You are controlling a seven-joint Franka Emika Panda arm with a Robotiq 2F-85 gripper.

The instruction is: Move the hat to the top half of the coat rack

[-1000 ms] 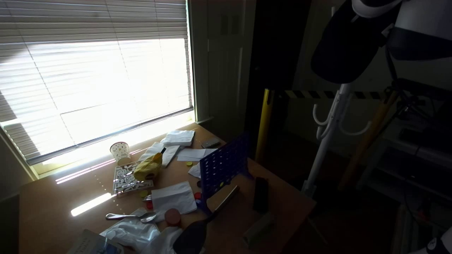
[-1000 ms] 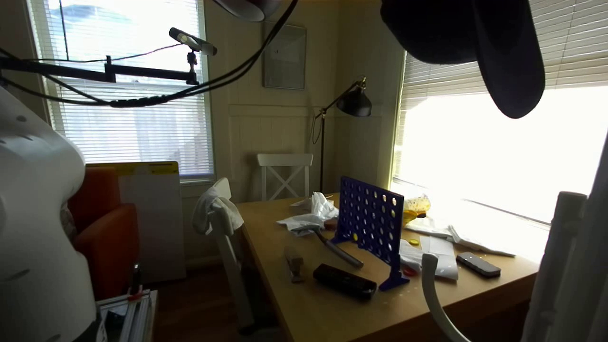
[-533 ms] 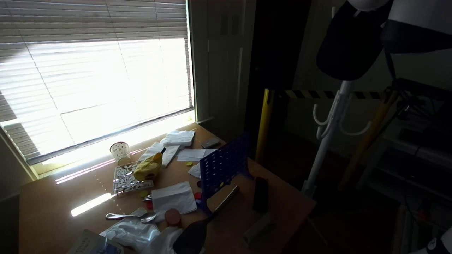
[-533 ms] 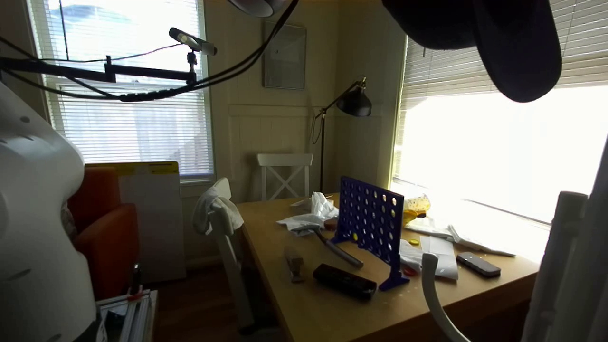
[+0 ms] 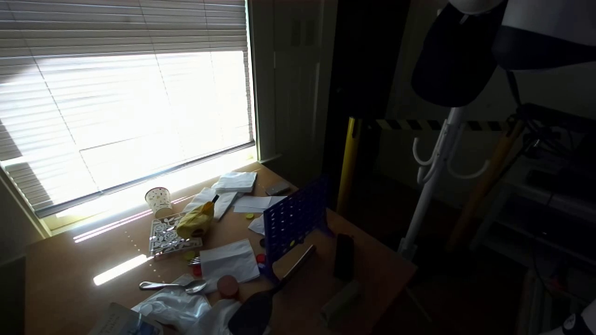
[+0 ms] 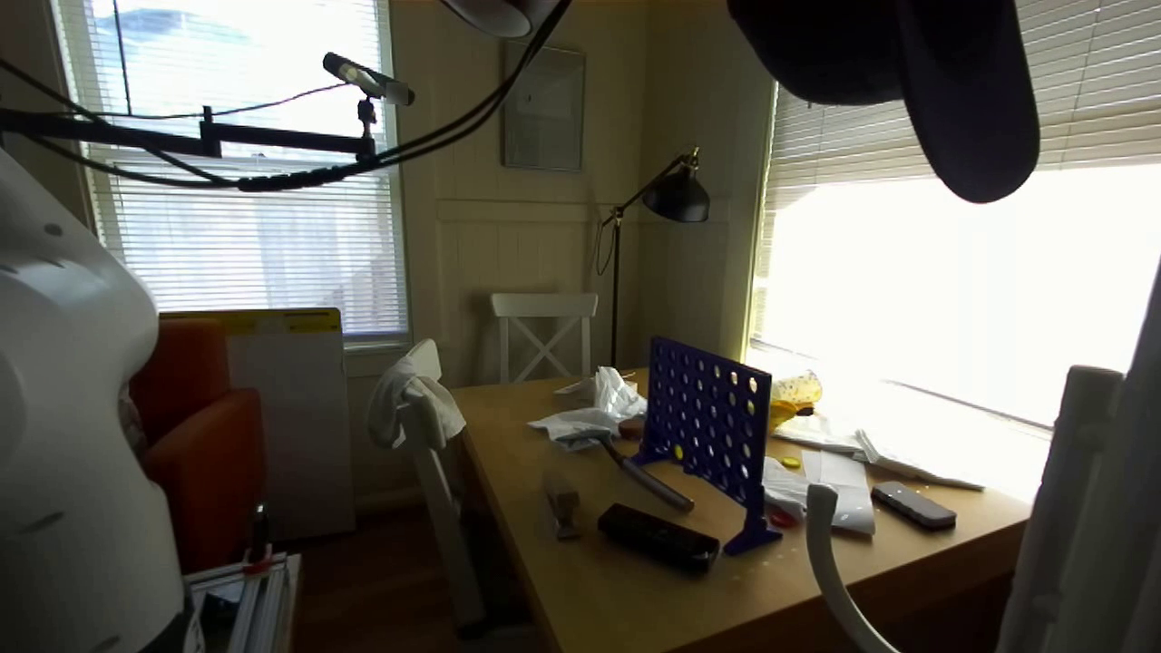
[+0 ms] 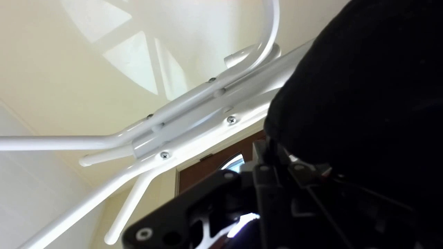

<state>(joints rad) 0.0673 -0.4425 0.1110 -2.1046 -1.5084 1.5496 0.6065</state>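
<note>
- Hat [image 5: 458, 60]: one, dark, soft; aloft, covering part of the coat rack [image 5: 424, 200] in an exterior view, filling the right of the wrist view. Contact with the rack cannot be told.
- Coat rack: one, white, standing; upper prongs [image 7: 69, 143] fanned out in the wrist view, lower hooks [image 5: 467, 177] showing below the hat.
- Jaws: apparently drawn together on the hat's edge; exact gap lost, dark against dark.
- Table [image 5: 70, 298]: one, near the rack, bearing a blue game board [image 6: 710, 431].
- Step in hand (judged): carrying the hat to the rack's upper half; not yet hung.
- Next move (judged): align the hat with an upper prong, let the prong take its weight, then part the jaws.
</note>
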